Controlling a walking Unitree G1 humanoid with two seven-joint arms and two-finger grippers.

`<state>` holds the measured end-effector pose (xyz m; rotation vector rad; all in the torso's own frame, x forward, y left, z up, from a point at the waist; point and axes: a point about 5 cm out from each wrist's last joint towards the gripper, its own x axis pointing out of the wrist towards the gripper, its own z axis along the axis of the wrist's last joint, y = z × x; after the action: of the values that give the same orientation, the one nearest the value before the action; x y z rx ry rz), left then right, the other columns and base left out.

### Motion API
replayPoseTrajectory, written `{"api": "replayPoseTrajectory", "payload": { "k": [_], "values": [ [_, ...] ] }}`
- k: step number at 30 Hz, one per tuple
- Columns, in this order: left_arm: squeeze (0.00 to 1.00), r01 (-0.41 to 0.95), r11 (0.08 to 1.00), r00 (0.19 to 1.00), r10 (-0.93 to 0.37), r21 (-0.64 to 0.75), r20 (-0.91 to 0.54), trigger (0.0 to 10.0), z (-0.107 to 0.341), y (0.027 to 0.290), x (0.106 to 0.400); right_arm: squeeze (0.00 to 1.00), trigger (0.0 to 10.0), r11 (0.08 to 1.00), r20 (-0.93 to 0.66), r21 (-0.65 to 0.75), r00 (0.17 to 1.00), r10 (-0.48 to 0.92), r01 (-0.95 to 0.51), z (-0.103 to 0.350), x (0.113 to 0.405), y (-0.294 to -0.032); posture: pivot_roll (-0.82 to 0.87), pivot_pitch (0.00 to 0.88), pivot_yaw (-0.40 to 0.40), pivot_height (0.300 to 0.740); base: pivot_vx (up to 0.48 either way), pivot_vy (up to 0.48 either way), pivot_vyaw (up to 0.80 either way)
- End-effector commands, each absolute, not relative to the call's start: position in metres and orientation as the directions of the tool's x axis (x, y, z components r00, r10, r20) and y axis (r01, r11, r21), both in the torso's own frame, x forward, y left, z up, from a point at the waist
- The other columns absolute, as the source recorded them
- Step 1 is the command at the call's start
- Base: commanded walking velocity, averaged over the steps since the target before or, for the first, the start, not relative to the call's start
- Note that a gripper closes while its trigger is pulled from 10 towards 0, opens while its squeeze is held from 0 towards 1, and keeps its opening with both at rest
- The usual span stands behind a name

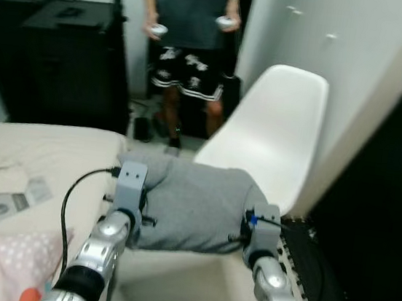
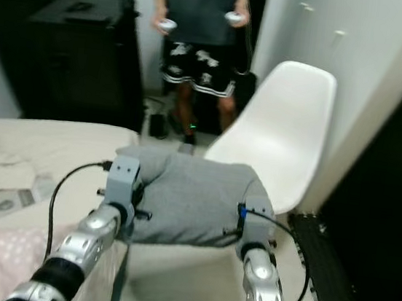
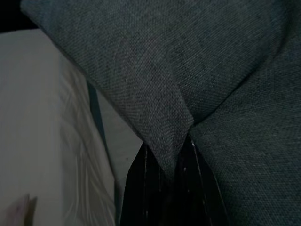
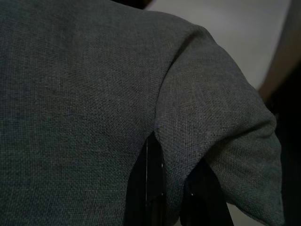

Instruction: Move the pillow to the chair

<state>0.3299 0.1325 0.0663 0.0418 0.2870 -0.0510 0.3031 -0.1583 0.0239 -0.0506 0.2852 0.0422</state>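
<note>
Count recorded: one grey pillow (image 1: 194, 205), one white chair (image 1: 273, 134), one bed (image 1: 53, 158) at left. Two grippers were present, left gripper (image 3: 171, 165) and right gripper (image 4: 176, 186). One person (image 1: 193, 32) stood far, two black cabinets (image 1: 59, 52) at far left.

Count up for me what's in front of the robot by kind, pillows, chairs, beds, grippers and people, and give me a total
Pillows: 2 (grey pillow, pink dotted pillow)
Chairs: 1 (white chair)
Beds: 1 (bed)
Grippers: 2 (left gripper, right gripper, both pinching the grey pillow)
People: 1 (person)
Total: 7
</note>
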Motion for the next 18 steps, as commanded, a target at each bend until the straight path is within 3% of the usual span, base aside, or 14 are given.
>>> {"api": "replayPoseTrajectory", "payload": {
  "k": [1, 18],
  "values": [
    [0.00, 0.046, 0.995, 0.976, -0.027, 0.083, -0.214, 10.0, 0.0769, 0.1386, 0.3341, 0.00, 10.0, 0.998, -0.263, -0.047, 0.965, 0.015, -0.028, 0.0258, 0.3022, -0.1639, 0.06, 0.063, 0.041, 0.740, 0.000, 0.000, -0.80],
    [0.00, 0.037, 0.997, 0.973, -0.019, 0.071, -0.232, 10.0, 0.0734, 0.1411, 0.3310, 0.00, 10.0, 0.997, -0.277, -0.056, 0.960, 0.031, -0.049, 0.0200, 0.2939, -0.1662, 0.07, 0.071, 0.044, 0.740, 0.000, 0.000, -0.80]
  ]
}}
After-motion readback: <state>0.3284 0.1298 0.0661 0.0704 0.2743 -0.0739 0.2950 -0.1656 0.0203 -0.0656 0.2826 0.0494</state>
